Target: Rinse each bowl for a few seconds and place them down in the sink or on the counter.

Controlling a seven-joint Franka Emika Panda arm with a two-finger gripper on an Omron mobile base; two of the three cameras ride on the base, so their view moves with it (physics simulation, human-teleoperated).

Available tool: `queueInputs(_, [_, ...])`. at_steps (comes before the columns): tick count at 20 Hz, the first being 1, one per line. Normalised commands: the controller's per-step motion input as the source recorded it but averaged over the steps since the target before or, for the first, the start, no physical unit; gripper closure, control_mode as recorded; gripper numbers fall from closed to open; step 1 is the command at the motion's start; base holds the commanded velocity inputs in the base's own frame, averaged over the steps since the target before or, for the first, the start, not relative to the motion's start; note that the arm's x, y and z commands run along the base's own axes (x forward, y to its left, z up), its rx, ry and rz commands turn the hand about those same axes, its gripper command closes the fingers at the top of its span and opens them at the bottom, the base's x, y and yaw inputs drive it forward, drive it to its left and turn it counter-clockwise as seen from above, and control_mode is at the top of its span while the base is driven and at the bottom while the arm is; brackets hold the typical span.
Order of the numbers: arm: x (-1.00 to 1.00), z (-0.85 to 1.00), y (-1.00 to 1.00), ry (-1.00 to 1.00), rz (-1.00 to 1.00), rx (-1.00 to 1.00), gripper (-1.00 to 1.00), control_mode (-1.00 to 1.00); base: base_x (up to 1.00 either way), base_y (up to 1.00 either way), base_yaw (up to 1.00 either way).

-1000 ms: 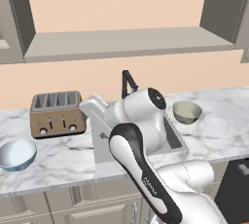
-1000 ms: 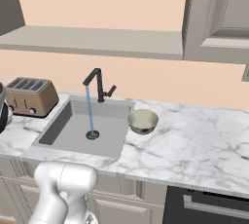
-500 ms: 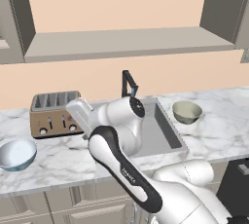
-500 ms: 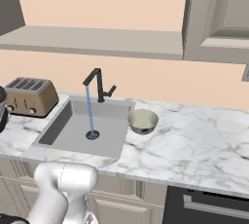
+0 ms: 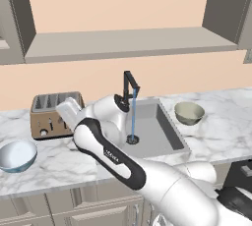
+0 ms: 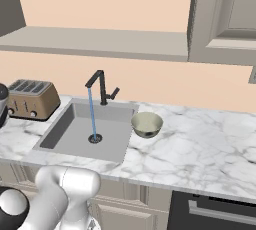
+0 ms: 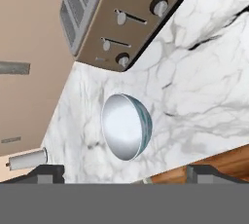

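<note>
I'm looking at a simulated kitchen with peach walls, grey upper cabinets and a white marble counter (image 6: 200, 144) veined in grey over beige cabinet fronts. The grey sink (image 6: 75, 134) is sunk into the counter, and a thin blue stream of water (image 6: 91, 114) runs from the black faucet (image 6: 101, 87) straight down onto the round drain; otherwise I see nothing in the basin.

I count two bowls. The olive-beige bowl (image 6: 147, 124) sits upright on the counter just beside the sink's right edge, and it looks empty. The light blue bowl (image 5: 17, 155) stands on the counter well to the left of the sink, in front of the toaster (image 5: 53, 113), with a pale, empty inside. In the hand view that blue bowl (image 7: 126, 126) sits near the middle of the picture, the toaster above it.

There is one toaster, bronze with four slots. In the right base view it is partly cut off by the arm at the left edge.

The gripper (image 7: 124, 173) shows as two dark fingertips at the bottom corners of the hand view, set wide apart with nothing between them. In the left base view the arm's own links cover most of the hand, so I can't make out the fingers there.
</note>
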Motion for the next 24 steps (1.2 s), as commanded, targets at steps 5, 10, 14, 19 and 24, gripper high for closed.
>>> queueInputs(5, [0.19,-0.29,0.46,0.07,0.00,0.00,-1.00,-1.00,0.00,0.00,0.00])
queueInputs(10, [0.24,-0.34,0.39,0.04,0.00,0.00,-1.00,-1.00,0.00,0.00,0.00])
queueInputs(14, [0.22,-0.32,0.35,0.01,0.01,0.00,-1.00,-1.00,0.00,0.00,0.00])
queueInputs(19, [0.21,-0.19,0.22,0.00,0.04,-0.04,-1.00,-1.00,0.00,0.00,0.00])
queueInputs(24, [0.14,-0.16,0.18,0.02,0.06,-0.05,-1.00,-1.00,0.00,0.00,0.00])
